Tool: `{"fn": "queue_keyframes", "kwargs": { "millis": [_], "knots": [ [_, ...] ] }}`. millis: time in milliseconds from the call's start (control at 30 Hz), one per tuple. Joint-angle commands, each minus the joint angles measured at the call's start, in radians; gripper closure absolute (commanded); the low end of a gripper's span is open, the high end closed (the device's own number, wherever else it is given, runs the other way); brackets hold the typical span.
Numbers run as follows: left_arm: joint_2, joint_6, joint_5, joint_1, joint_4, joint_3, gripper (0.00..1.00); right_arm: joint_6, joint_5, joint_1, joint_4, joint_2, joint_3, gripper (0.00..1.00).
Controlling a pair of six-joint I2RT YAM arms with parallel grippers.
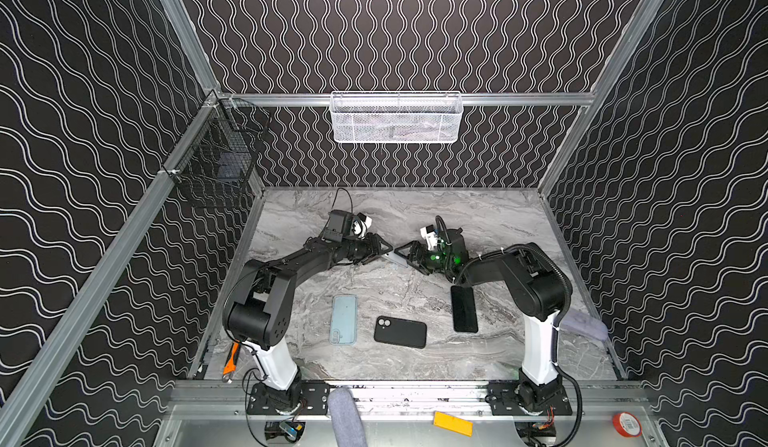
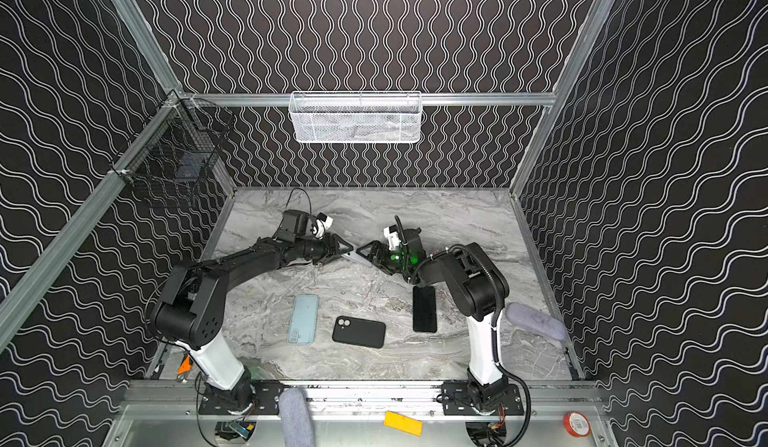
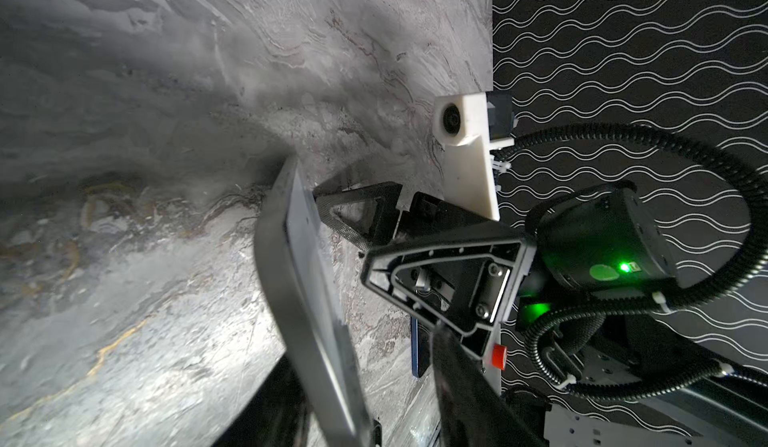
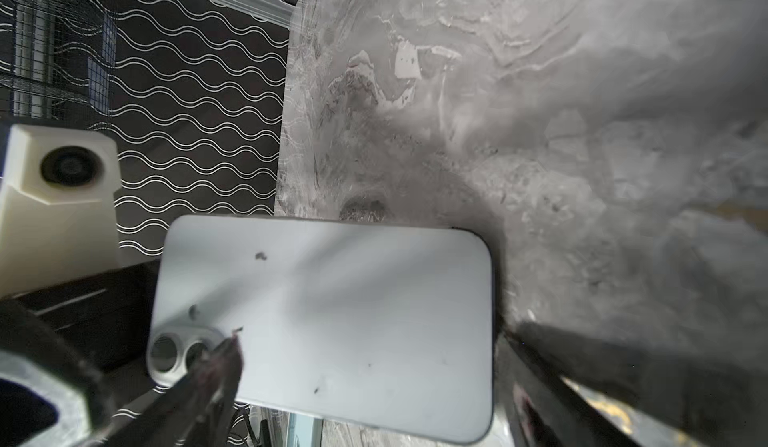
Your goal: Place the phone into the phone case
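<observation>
Left fingers [image 3: 457,391]: roughly half closed round the phone [image 3: 305,258]; a gap shows, so I can't confirm a pinch.
Right fingers [image 3: 361,212]: spread wide beside its pale back, clamping nothing.
My move: seat the left grip squarely before lifting away.
Phone: on edge between both, mid-tabletop [image 1: 415,366]; black case [image 1: 400,332] well apart.

Both arms reach low over the middle, elbows bent, wrists turned so the grippers meet nose to nose. L arm [image 1: 299,264] comes in from the left, forearm approx level. R arm [image 1: 519,274] folds tighter, its base link upright. L gripper [image 1: 385,251] has its jaws part-way apart either side of the phone [image 4: 332,320] end, w/ one finger [image 3: 457,391] clear of it. R gripper [image 1: 405,261] has its jaws spread wide, tips close by the phone's back.
</observation>
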Motion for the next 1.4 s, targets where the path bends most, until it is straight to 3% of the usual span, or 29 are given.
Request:
{"fn": "queue_keyframes", "kwargs": {
  "millis": [0, 167, 333, 500, 1033, 1367],
  "knots": [
    [0.000, -0.002, 0.012, 0.000, 0.041, 0.004, 0.52, 0.035, 0.033, 0.003, -0.312, 0.018, -0.025, 0.02],
    [-0.005, 0.038, -0.027, -0.001, -0.039, 0.035, 0.54, 0.033, 0.034, 0.003, -0.310, 0.016, -0.028, 0.02],
    [0.007, 0.051, -0.056, -0.001, -0.099, 0.058, 0.65, 0.040, 0.034, 0.003, -0.302, 0.015, -0.032, 0.02],
    [0.007, 0.075, -0.079, -0.001, -0.140, 0.069, 0.68, 0.035, 0.037, 0.003, -0.306, 0.012, -0.032, 0.02],
    [-0.006, 0.092, -0.104, 0.005, -0.152, 0.059, 0.82, 0.026, 0.042, 0.003, -0.303, -0.012, -0.039, 0.02],
    [-0.034, 0.110, -0.091, 0.016, -0.161, 0.062, 1.00, -0.043, 0.077, -0.048, -0.364, -0.164, -0.072, 0.00]
  ]
}}
